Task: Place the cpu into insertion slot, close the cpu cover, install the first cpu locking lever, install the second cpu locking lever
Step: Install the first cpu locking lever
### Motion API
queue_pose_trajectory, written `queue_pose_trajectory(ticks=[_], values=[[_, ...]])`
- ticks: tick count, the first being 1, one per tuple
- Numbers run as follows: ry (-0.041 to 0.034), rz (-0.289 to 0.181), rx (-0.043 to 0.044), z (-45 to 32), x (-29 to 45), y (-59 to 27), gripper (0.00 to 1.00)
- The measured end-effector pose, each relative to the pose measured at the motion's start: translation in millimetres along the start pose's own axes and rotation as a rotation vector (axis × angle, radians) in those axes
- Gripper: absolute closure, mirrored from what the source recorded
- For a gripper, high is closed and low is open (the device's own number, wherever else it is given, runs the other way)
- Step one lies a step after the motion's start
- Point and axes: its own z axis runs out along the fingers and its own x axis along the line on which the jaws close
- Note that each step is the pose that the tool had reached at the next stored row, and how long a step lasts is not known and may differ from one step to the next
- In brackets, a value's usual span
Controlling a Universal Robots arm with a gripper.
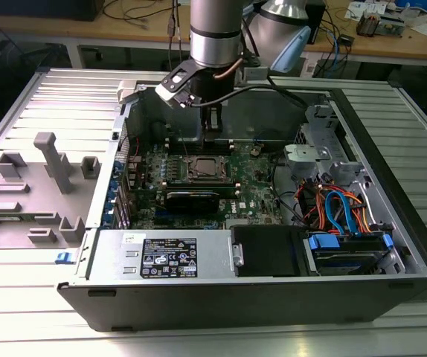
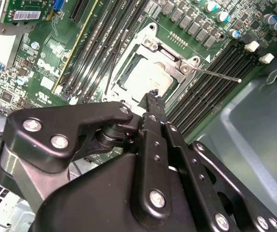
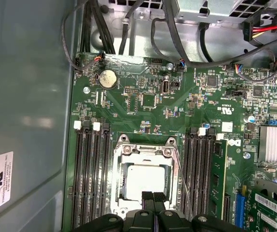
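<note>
A slatted metal bench (image 1: 20, 327) carries an open computer case (image 1: 273, 305) lying on its side, which takes up the middle and the exterior view's right. The arm (image 1: 215, 33) comes down from the top centre of that view into the case. A green circuit board (image 1: 254, 190) covers the case floor. A grey plastic fixture (image 1: 50, 160) stands on the bench at the exterior view's left, and a power supply (image 1: 161, 256) sits along the near wall of the case.

In the first wrist view, banks of long black memory slots (image 3: 88, 179) flank the insertion slot (image 3: 123, 181). The cpu cover (image 3: 145, 151) appears to lie flat on the slot, and the cpu (image 3: 145, 180) shows pale through its cut-out, seated inside.

The end effector (image 3: 153, 195) hangs just above the slot's edge, its fingers pressed together with nothing between them. In the second wrist view, a thin silver locking lever (image 2: 215, 75) juts from a corner of the slot across the neighbouring memory slots.
</note>
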Motion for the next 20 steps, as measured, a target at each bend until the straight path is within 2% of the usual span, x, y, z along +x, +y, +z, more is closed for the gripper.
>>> queue_pose_trajectory(ticks=[4,8,10,12,13,17,19,20], values=[[0.0001,-0.022,-0.0017,0.0,0.0,0.1,0.89],[-0.0002,-0.104,-0.0081,0.0,0.0,0.0,0.89],[-0.0004,-0.168,-0.0131,0.0,0.0,0.0,0.89],[-0.0005,-0.205,-0.0161,0.0,0.0,0.0,0.89],[-0.0006,-0.248,-0.0195,0.0,0.0,0.0,0.89],[-0.0008,-0.334,-0.0262,0.0,0.0,0.0,0.89],[-0.0011,-0.409,-0.0321,0.0,0.0,0.0,0.89],[-0.0011,-0.43,-0.0338,0.0,0.0,0.0,0.89]])
